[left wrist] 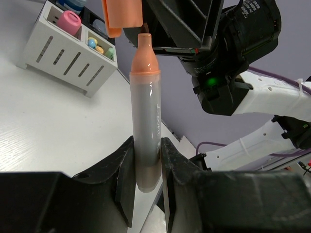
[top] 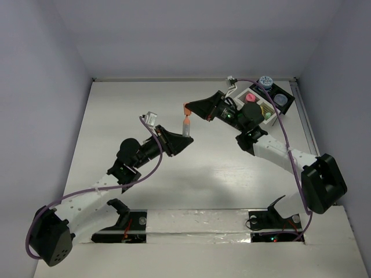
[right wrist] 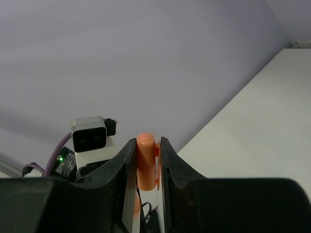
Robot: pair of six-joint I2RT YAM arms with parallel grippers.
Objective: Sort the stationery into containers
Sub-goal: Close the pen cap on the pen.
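Note:
Above the middle of the table my left gripper point(top: 183, 138) is shut on the grey barrel of an orange-tipped marker point(top: 188, 127), held upright. In the left wrist view the barrel point(left wrist: 146, 126) stands between the fingers of that gripper point(left wrist: 146, 179), its orange tip bare. Just above the tip hangs the orange cap point(left wrist: 121, 17), apart from it. My right gripper point(top: 191, 110) is shut on this cap point(right wrist: 146, 162). The containers, a white slatted box point(top: 259, 109) joined to a black tray point(top: 288, 103), stand at the back right.
The white box point(left wrist: 63, 53) holds a pink-capped bottle point(left wrist: 68, 22) and small coloured sticks point(left wrist: 99, 47). A blue-patterned pot point(top: 266, 80) sits at the tray's far end. The right arm point(top: 278, 153) reaches across in front of the containers. Walls close in the table's sides.

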